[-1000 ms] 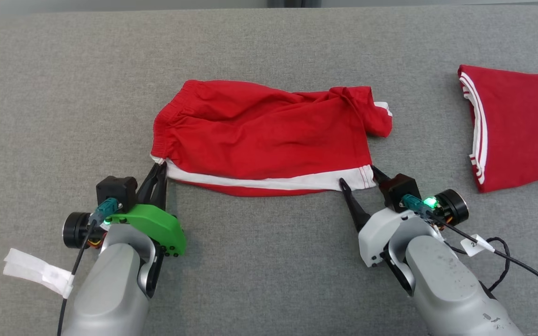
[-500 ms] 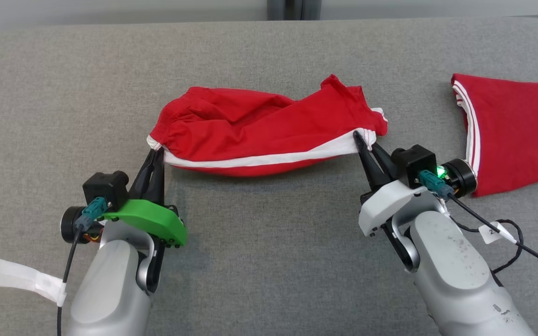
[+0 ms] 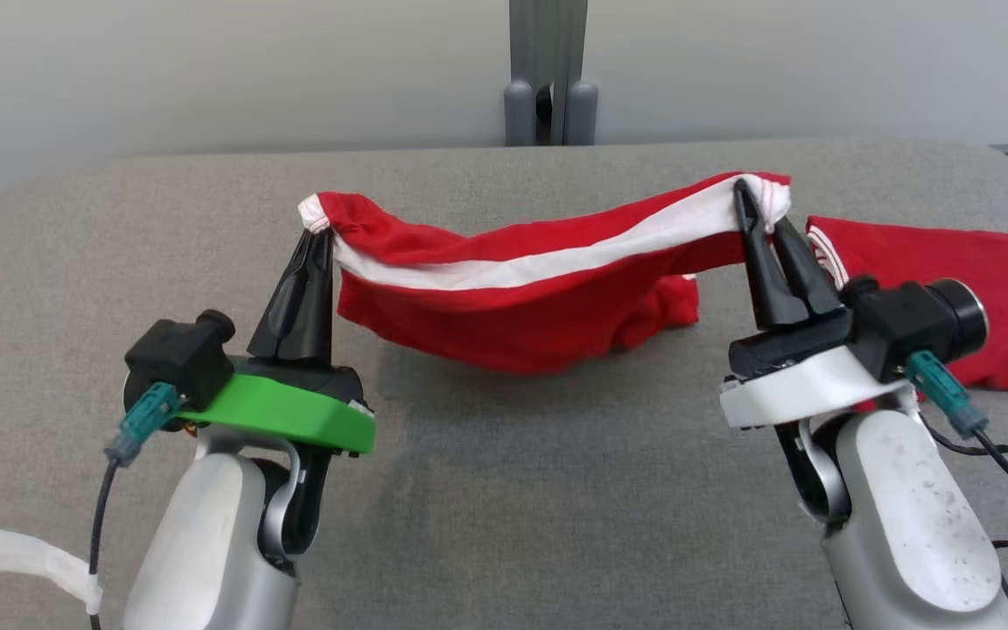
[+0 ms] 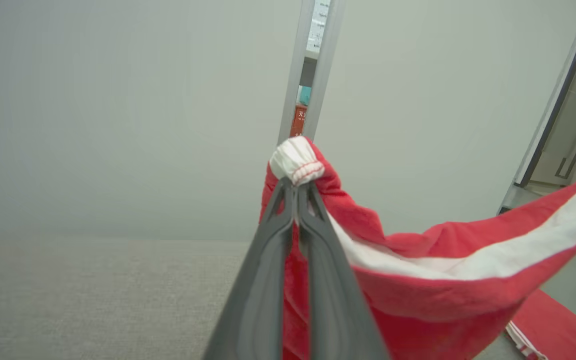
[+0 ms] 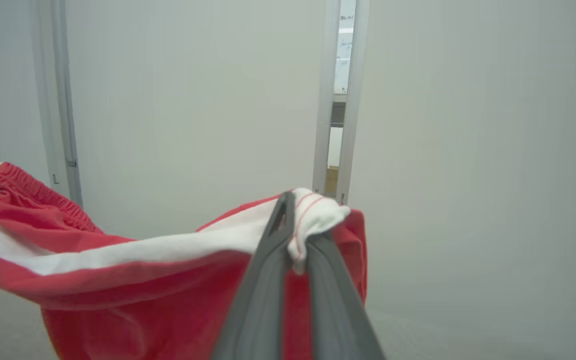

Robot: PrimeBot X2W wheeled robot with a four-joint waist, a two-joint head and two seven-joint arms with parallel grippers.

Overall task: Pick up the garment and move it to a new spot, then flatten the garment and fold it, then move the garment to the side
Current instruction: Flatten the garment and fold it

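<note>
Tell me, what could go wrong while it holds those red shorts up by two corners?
Each grip is small: the left gripper and right gripper pinch only bunched corners of the red shorts, so one could slip free. The middle sags toward the grey table and might drag and crumple when moved. A second red garment lies just beside the right gripper and could get snagged.
</note>
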